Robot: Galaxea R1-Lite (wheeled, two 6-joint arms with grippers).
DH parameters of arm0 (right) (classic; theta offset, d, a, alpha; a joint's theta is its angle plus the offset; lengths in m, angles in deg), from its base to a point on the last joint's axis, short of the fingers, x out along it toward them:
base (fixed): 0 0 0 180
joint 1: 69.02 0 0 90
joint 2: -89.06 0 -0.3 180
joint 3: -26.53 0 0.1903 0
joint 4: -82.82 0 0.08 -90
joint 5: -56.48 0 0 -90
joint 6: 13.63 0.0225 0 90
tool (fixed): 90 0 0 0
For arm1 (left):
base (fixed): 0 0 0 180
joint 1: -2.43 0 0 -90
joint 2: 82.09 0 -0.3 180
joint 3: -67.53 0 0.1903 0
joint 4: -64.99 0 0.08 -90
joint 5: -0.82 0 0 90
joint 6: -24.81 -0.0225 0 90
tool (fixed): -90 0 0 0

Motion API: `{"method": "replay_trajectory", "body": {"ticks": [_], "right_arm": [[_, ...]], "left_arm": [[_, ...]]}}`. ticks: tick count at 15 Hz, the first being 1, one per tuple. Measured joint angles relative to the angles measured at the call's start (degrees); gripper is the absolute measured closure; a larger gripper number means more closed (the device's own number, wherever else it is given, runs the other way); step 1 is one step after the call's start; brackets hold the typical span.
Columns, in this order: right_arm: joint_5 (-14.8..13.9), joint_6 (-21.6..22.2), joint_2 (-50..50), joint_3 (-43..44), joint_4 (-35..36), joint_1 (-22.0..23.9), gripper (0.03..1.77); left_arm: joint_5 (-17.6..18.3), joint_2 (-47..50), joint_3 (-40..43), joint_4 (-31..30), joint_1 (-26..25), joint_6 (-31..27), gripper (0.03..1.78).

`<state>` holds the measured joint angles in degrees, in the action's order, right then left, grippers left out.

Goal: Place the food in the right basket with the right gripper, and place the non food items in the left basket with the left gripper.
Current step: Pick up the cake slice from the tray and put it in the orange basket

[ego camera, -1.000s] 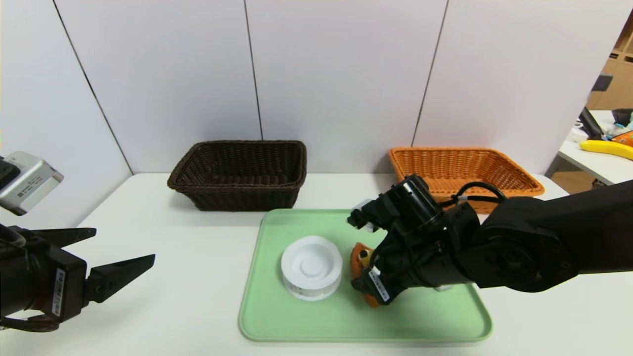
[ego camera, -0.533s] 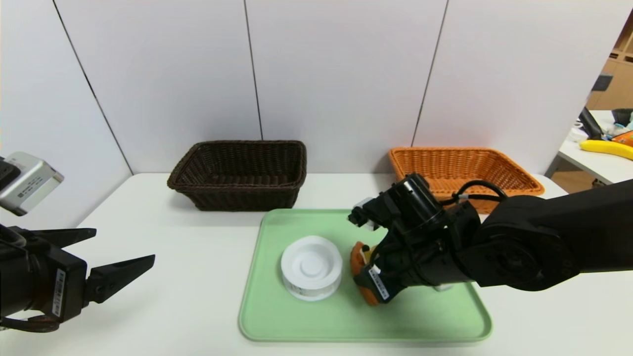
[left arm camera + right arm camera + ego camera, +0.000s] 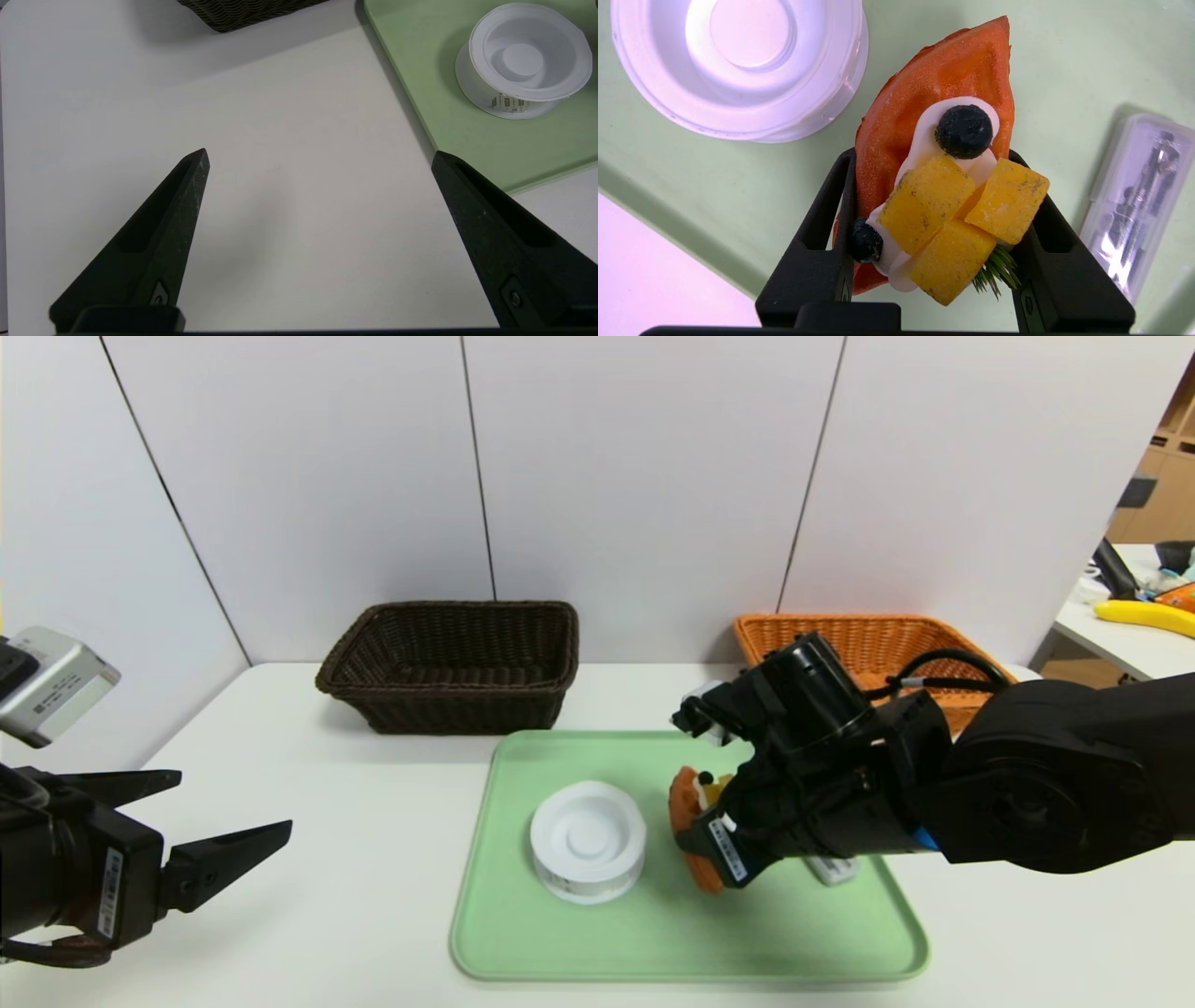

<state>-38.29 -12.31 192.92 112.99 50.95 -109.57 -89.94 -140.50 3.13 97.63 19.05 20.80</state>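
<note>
R gripper (image 3: pixel 941 224) clamps pastry (image 3: pixel 943 116) | L gripper (image 3: pixel 320 161) wide, empty | tub (image 3: pixel 525 56) label unreadable

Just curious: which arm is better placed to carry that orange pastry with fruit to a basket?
The right. Its fingers already clamp the pastry, near the orange basket. The left gripper hangs open, far off the tray.
</note>
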Motion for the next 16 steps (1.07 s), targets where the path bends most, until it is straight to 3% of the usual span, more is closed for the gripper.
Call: {"method": "replay_trajectory", "body": {"ticks": [5,10,13,16], "right_arm": [[0.00,0.20,-0.89,-0.50,-0.04,-0.02,0.93],[-0.66,3.25,-1.99,5.24,-0.26,1.68,0.93],[-1.51,5.85,-2.29,10.31,-1.02,5.33,0.93],[-1.84,7.47,-2.33,18.08,-3.10,11.91,0.93]], "left_arm": [[0.02,0.83,0.29,0.74,0.00,-0.01,0.12],[0.00,2.12,1.60,0.89,0.00,-0.01,0.12],[0.02,2.46,1.60,0.87,0.00,-0.01,0.12],[0.02,2.40,1.38,0.74,-0.02,0.05,0.12]]}}
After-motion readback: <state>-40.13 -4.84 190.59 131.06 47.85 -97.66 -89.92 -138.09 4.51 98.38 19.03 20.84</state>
